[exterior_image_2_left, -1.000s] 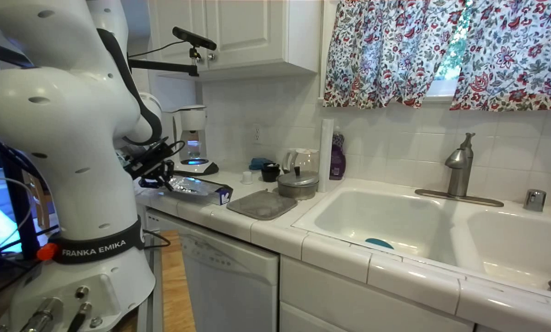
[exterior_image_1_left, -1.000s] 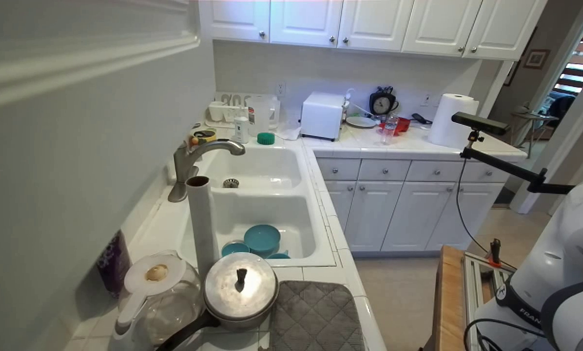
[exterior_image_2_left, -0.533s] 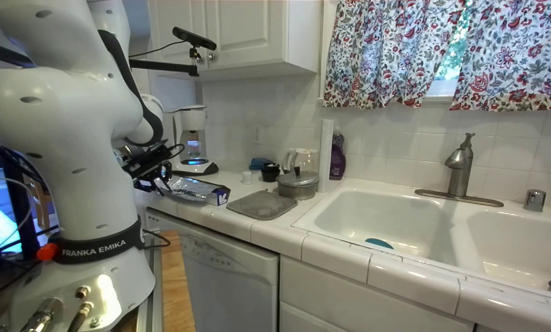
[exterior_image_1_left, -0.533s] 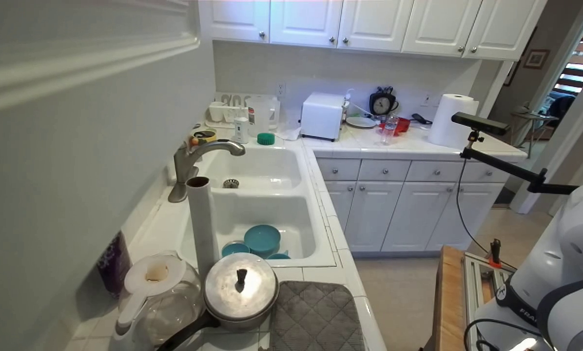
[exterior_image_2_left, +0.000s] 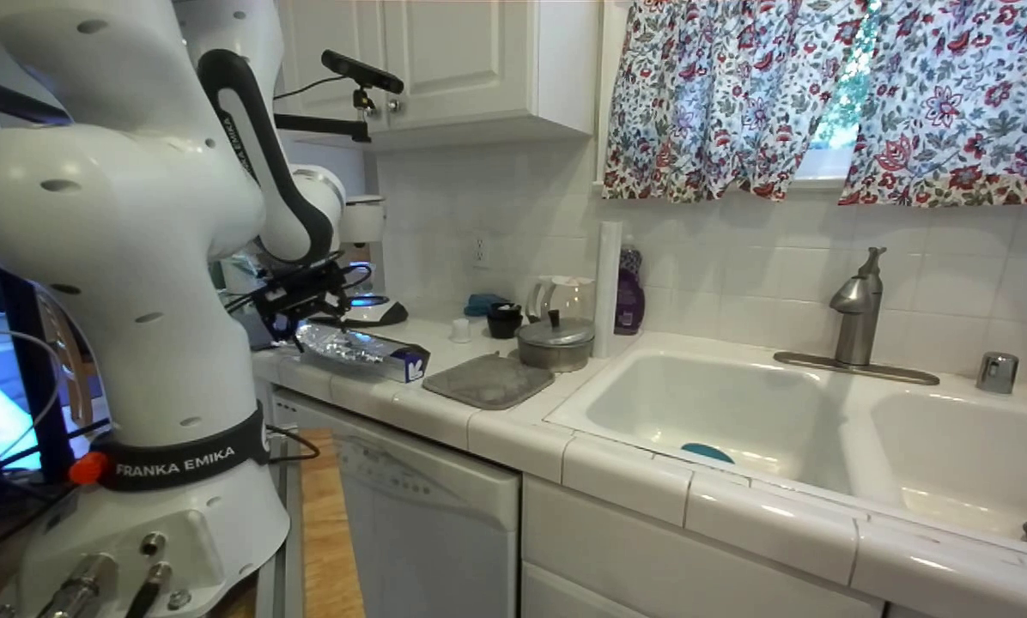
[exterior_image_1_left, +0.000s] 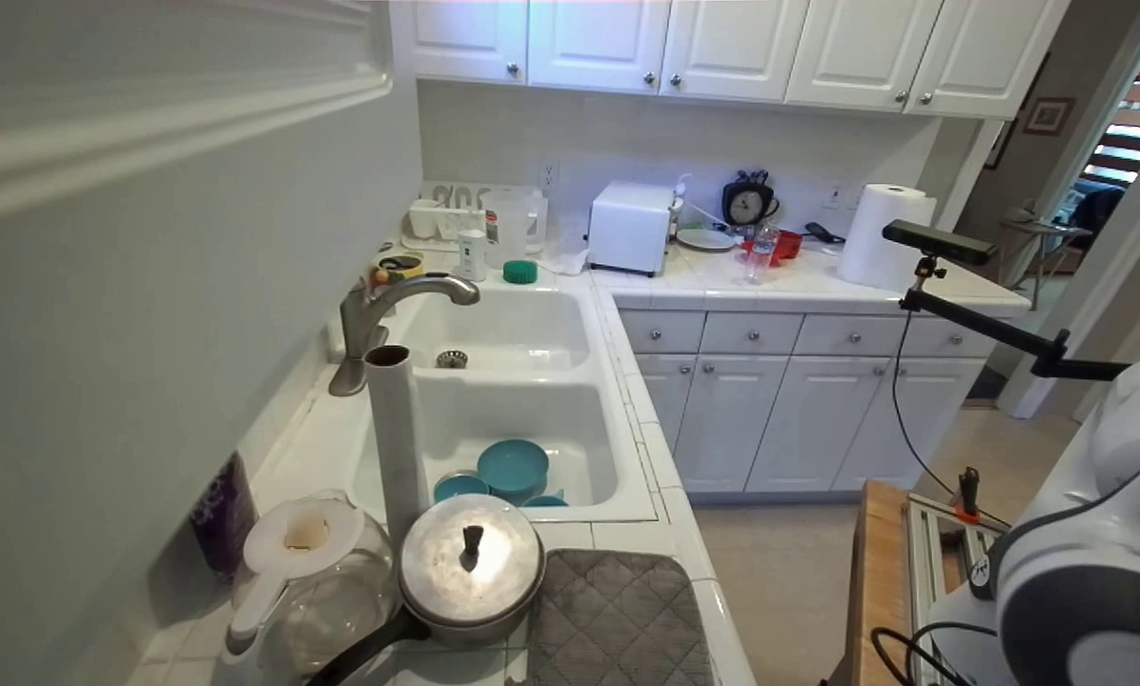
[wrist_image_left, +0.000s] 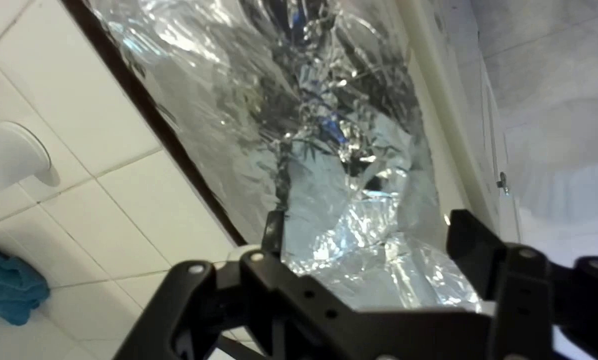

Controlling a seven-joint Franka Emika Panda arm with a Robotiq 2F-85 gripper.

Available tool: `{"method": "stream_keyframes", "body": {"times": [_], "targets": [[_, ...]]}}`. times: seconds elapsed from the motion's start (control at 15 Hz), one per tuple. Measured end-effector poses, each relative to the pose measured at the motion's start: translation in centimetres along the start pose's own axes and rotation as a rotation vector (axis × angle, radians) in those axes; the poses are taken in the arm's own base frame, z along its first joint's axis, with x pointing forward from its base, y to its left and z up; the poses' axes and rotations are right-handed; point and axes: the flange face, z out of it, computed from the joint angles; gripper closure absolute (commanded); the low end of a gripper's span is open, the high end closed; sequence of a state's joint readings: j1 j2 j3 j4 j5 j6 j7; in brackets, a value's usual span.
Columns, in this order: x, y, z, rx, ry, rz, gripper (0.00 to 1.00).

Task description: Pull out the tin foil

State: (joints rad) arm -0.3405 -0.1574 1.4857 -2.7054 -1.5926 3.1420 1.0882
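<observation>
Now opening the empty gripper wide over one end of the box (exterior_image_2_left: 414,366), so likely must pinch foil (wrist_image_left: 219,100) before pulling.

Beside the crinkled, glossy silver metal foil sheet (wrist_image_left: 309,120) are smooth, shiny, squarish white ceramic tiles (wrist_image_left: 161,202), and near it a flat, matt, quilted grey cloth mat (exterior_image_1_left: 618,619).
</observation>
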Motion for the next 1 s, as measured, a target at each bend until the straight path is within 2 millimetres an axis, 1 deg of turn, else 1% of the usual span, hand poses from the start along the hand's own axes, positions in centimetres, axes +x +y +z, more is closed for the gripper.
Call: {"method": "stream_keyframes", "body": {"times": [0.27, 0.47, 0.6, 0.73, 0.87, 1.0], "targets": [[-2.0, 4.2, -0.8, 0.095, 0.039, 0.176, 0.0], [-4.2, 6.9, -1.4, 0.134, 0.053, 0.339, 0.0], [-5.7, 7.9, -1.9, 0.163, 0.049, 0.449, 0.0], [-7.3, 8.4, -2.7, 0.229, 0.047, 0.553, 0.0], [-8.4, 9.0, -4.5, 0.316, 0.056, 0.65, 0.0], [-9.0, 9.7, -6.8, 0.39, 0.069, 0.717, 0.0]]}}
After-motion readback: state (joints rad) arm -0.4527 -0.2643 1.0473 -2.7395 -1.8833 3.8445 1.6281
